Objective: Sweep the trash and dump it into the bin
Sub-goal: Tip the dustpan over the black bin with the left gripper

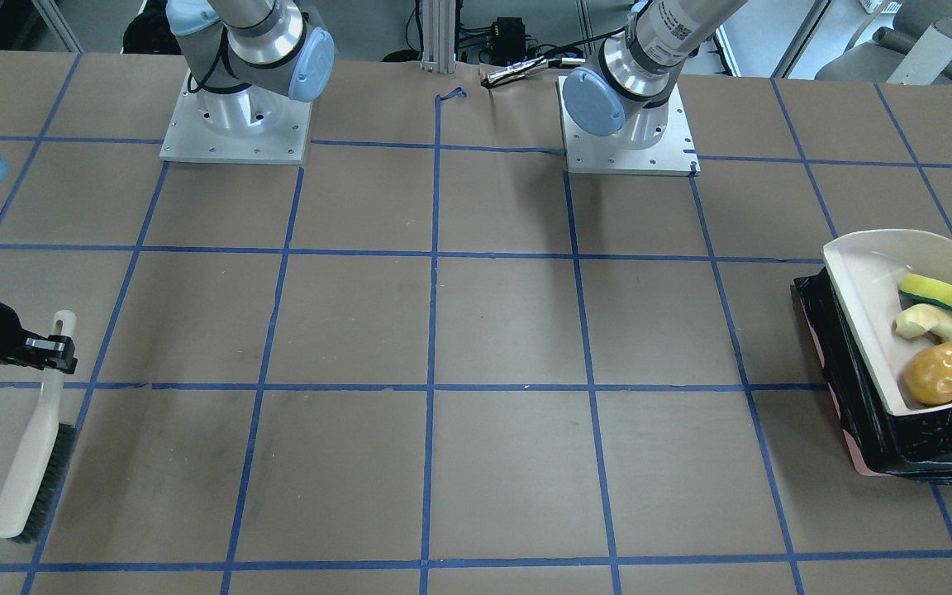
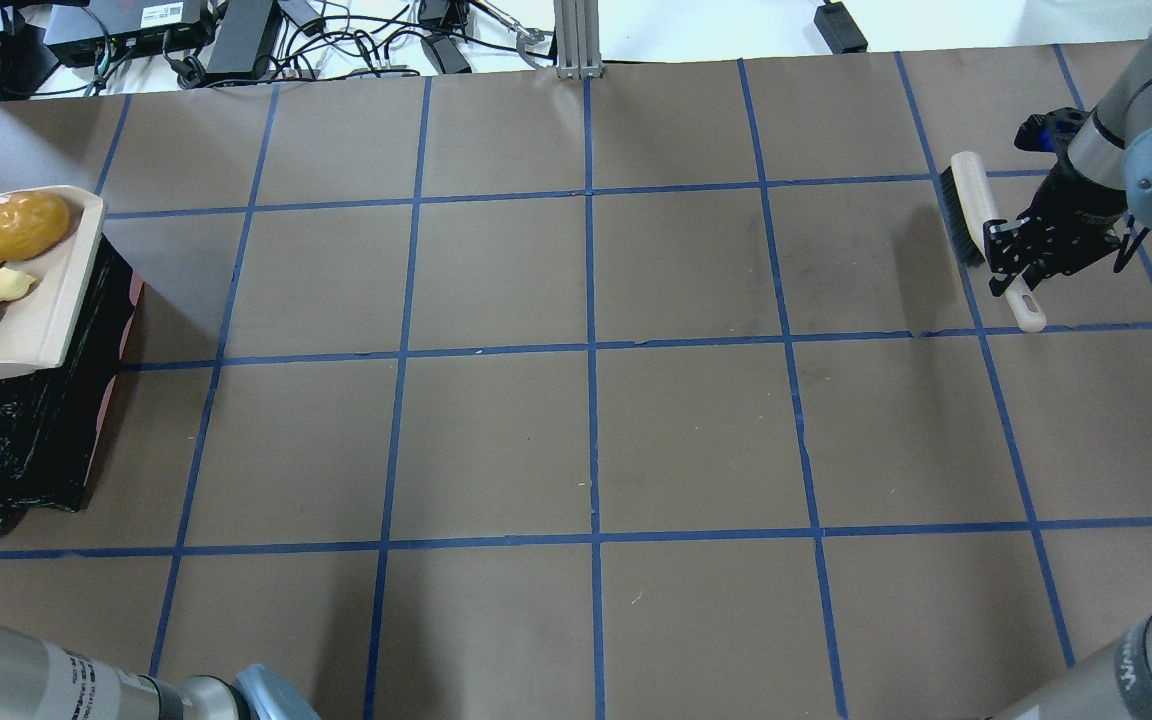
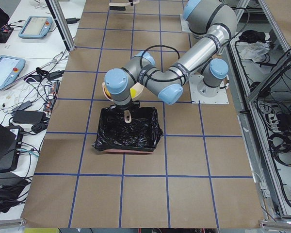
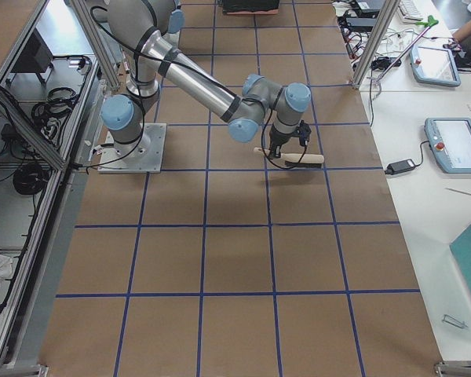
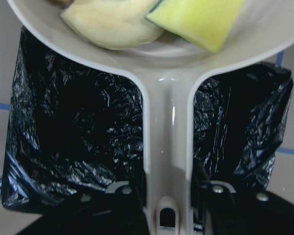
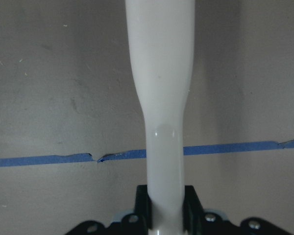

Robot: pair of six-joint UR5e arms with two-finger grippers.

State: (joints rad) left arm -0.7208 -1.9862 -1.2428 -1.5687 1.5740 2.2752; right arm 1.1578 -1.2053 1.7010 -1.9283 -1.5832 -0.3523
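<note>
The beige dustpan [image 1: 860,306] hangs over the bin [image 1: 897,442], a pinkish box lined with a crinkled black bag [image 5: 78,137]. In the pan lies the trash: a glossy golden-orange lump [image 1: 945,373], a pale curved slice [image 1: 930,324] and a yellow-green sponge wedge [image 1: 939,294]. My left gripper [image 5: 167,198] is shut on the dustpan's handle [image 5: 167,142]. At the table's other end my right gripper [image 2: 1011,262] is shut on the handle of a cream brush [image 2: 971,205] with dark bristles, held just above the table.
Both arm bases [image 1: 235,132] stand at the robot's side of the table, which is covered in brown paper with a blue tape grid. Cables and boxes [image 2: 236,35] lie past the far edge. A side table with tablets [image 3: 7,68] runs along that edge.
</note>
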